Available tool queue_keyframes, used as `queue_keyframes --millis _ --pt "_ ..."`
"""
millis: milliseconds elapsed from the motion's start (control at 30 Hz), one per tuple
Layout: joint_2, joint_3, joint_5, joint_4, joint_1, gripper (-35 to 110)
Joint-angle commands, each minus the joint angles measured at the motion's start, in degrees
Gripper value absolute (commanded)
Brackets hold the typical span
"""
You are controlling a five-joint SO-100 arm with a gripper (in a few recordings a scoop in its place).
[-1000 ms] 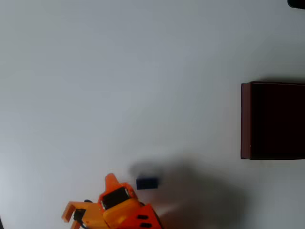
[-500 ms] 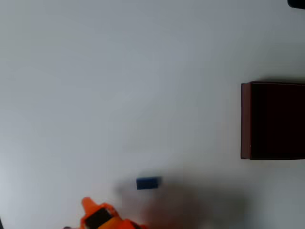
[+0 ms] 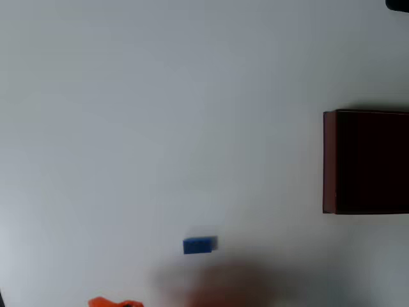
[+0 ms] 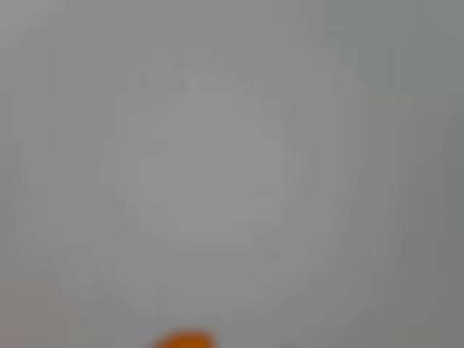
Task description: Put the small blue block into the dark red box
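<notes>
Orange hand (image 3: 115, 302) withdrawn to bottom edge, grip state unclear, small blue block (image 3: 199, 245) on white tabletop (image 3: 160, 115) lower centre, dark red box (image 3: 329, 160) right edge

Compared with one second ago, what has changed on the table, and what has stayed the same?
The orange gripper has drawn back toward the bottom-left edge of the overhead view, away from the small blue block; just a sliver of it shows now. It took hold of nothing. The block lies at the same spot on the white table, and the dark red box at the right edge has not moved.
</notes>
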Motion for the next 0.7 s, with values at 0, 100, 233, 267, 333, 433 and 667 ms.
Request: queue_keyframes --millis 0,100,233,267,333,433,667 --pt "-12.2 -10.2 1.2 3.7 0.7 1" --pt "-23.7 -17.7 2.3 6.9 4.9 8" --pt "-36.3 -23.6 0.1 8.3 11.8 14" --pt "-38.4 -23.8 -1.2 7.4 13.3 15" --pt "-41.1 -23.6 -4.4 5.0 16.1 16" --pt "-41.9 -20.7 -9.3 1.5 20.0 17" --pt "-35.6 -11.4 -19.2 -4.9 29.1 17"
